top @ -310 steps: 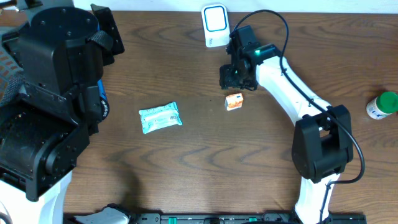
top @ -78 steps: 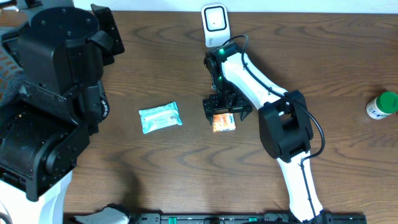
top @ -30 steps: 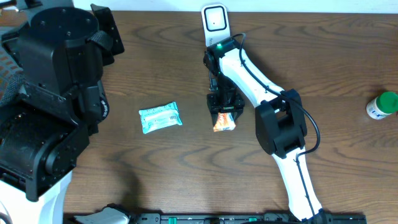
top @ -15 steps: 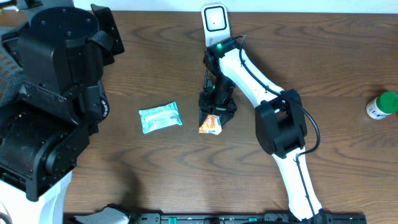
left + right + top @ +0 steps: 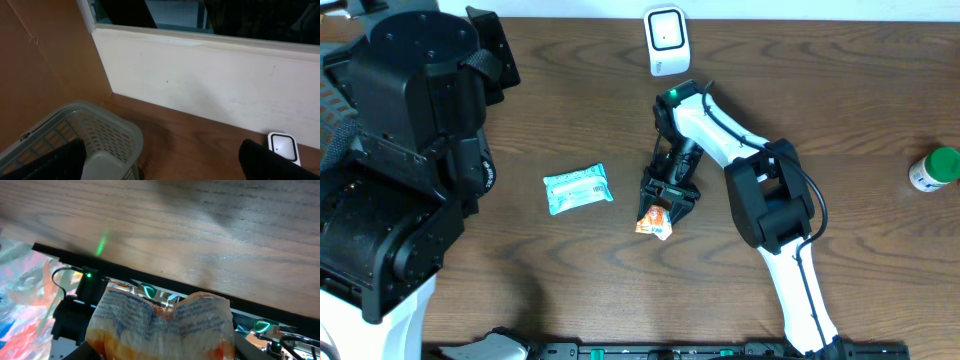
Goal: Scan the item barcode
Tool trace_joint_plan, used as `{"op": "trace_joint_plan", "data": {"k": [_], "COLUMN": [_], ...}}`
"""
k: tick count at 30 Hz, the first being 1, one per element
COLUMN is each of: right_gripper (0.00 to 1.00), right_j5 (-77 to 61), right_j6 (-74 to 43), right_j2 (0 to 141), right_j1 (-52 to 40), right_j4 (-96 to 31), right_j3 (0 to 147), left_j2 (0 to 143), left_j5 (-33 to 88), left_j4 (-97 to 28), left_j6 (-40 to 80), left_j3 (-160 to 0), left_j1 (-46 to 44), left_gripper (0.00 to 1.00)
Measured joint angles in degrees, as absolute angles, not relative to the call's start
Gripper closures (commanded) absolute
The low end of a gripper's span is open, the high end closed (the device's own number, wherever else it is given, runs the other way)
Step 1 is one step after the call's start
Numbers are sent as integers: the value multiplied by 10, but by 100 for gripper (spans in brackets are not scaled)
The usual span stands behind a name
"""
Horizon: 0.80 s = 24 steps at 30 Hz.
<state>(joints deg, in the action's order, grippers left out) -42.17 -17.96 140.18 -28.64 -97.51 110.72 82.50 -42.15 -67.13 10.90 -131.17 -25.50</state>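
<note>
My right gripper [image 5: 660, 210] is shut on the item, a small orange snack packet [image 5: 655, 223], and holds it off the table at its middle. In the right wrist view the crumpled packet [image 5: 160, 322] fills the space between the jaws [image 5: 162, 352], its blue printed text facing the camera. The white barcode scanner [image 5: 665, 40] stands at the table's far edge, well behind the packet. My left gripper [image 5: 160, 165] is open with nothing in it, raised at the far left; the scanner [image 5: 284, 146] shows at the right of its view.
A teal packet [image 5: 578, 188] lies on the table left of the held one. A green-capped bottle [image 5: 933, 168] stands at the right edge. A grey plastic basket [image 5: 95, 140] sits under the left wrist. The left arm's bulk [image 5: 410, 150] covers the table's left side.
The right arm has swung the orange packet toward the front and slightly left, farther from the scanner, turning its wrist. The left arm has not moved.
</note>
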Motion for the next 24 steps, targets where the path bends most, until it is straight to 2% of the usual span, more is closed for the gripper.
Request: {"op": "trace_joint_plan", "data": {"k": [10,17,24], "right_gripper": [50,59,57], "right_j5": [-433,-434,-429], "right_j6": [-178,-153,-144], "right_j2": [1402,1402,1402], "right_j1": [-276,-275,-259], "right_j4": [-975,-975,-975], "right_j3": [1106,1106,1153], "left_j2": [825,825,825], "left_j5": [-422,-422,-422], "left_j4": [-671,-671,-671], "left_j6": [109,109,109], "left_j3": [-1312,-1312,-1312], "left_j1": [-255,-255,-255], "left_gripper": [2,2,2]}}
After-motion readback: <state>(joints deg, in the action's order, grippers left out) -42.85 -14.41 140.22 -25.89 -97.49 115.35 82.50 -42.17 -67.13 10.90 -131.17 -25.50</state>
